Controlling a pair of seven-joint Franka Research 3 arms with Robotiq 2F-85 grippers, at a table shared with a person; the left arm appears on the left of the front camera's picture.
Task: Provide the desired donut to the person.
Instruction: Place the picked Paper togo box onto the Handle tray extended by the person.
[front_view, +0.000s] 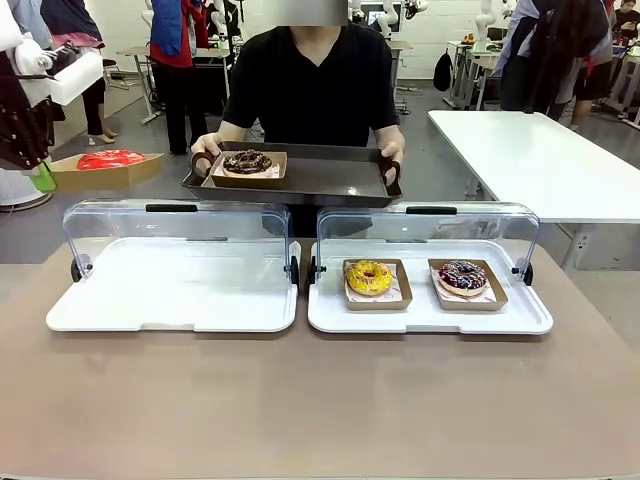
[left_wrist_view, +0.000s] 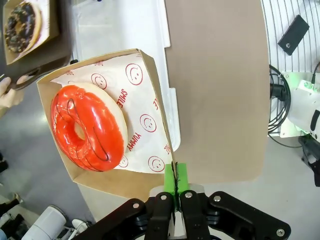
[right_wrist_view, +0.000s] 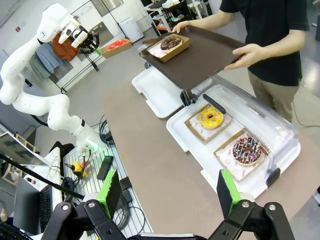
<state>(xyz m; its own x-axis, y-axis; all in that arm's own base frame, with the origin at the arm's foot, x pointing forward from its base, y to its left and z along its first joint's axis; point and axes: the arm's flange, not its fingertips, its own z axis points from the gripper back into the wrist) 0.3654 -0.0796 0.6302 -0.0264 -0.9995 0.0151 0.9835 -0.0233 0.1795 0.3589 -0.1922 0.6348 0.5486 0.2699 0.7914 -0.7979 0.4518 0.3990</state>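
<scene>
A: We see the worktop (front_view: 320, 400) bearing two white trays (front_view: 430, 315); the person (front_view: 310, 80) holds a dark tray (front_view: 330, 180) with a chocolate donut (front_view: 247, 161)

B: Our left hand (left_wrist_view: 175, 185) is clamped on a carton (left_wrist_view: 150, 100) carrying the red donut (left_wrist_view: 87, 127), held aloft at the worktop's far left; our right hand (right_wrist_view: 167, 192) stands apart

Even, bright indoor light fell from overhead, leaving only soft, faint shadows under the brown tray (front_view: 330, 180) and the clear lids (front_view: 180, 225). The lids caught pale reflections, and the red donut (left_wrist_view: 87, 127) showed a glossy sheen on its glaze. The front view was fairly sharp though a little grainy. Both wrist views bent straight lines near their edges, and the desk (left_wrist_view: 215, 90) edge curved noticeably there.
</scene>
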